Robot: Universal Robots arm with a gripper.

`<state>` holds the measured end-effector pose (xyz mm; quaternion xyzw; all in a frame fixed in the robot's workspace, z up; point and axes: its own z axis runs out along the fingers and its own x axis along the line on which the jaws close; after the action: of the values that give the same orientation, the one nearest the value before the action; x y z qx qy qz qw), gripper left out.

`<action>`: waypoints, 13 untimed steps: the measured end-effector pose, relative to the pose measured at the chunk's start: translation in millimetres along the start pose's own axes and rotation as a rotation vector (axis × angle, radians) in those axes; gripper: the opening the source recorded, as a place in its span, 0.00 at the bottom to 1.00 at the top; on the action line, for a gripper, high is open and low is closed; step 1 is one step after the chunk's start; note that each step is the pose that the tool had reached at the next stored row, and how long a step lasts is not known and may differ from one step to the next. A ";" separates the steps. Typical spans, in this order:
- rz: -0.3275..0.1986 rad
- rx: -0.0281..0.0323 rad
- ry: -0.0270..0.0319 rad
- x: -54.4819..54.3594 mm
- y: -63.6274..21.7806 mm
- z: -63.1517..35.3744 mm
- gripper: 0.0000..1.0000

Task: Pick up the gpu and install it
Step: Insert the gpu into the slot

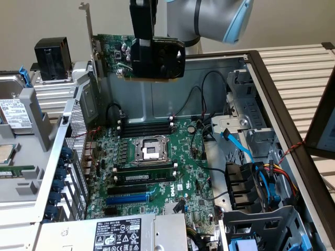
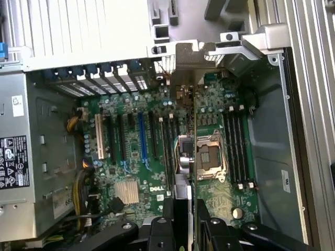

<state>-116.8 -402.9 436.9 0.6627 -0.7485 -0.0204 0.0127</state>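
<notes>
The gpu (image 1: 170,57) hangs in the air above the open computer case, over its back wall. Its green board, black shroud and tall metal end bracket (image 1: 87,31) point toward the exterior view's left. My gripper (image 1: 142,65) comes down from above and is shut on the card's middle. In the wrist view the gpu (image 2: 189,68) appears edge-on between the gripper's fingers (image 2: 172,214), with the gripper (image 2: 188,212) high above the green motherboard (image 2: 131,172). A blue expansion slot (image 1: 128,198) (image 2: 141,136) lies on the board, well below the card.
The motherboard (image 1: 162,172) carries a bare CPU socket (image 1: 149,151) and RAM sticks (image 1: 146,125). A power supply (image 1: 120,232) sits at the exterior view's bottom, drive cages and blue and red cables (image 1: 246,157) at the exterior view's right. A hard drive (image 1: 15,115) lies outside the case.
</notes>
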 end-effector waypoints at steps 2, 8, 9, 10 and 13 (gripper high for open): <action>-0.034 0.0052 -0.0020 0.0 0.0 0.3 0.27; -0.102 0.0175 -0.0035 0.1 0.0 0.6 0.27; -0.102 0.0175 -0.0035 0.1 0.0 0.6 0.27; -0.102 0.0175 -0.0034 0.1 0.0 0.5 0.27; -0.102 0.0175 -0.0034 0.2 0.0 0.5 0.27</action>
<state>-116.9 -403.0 436.3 0.6999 -0.7141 -0.0156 0.0046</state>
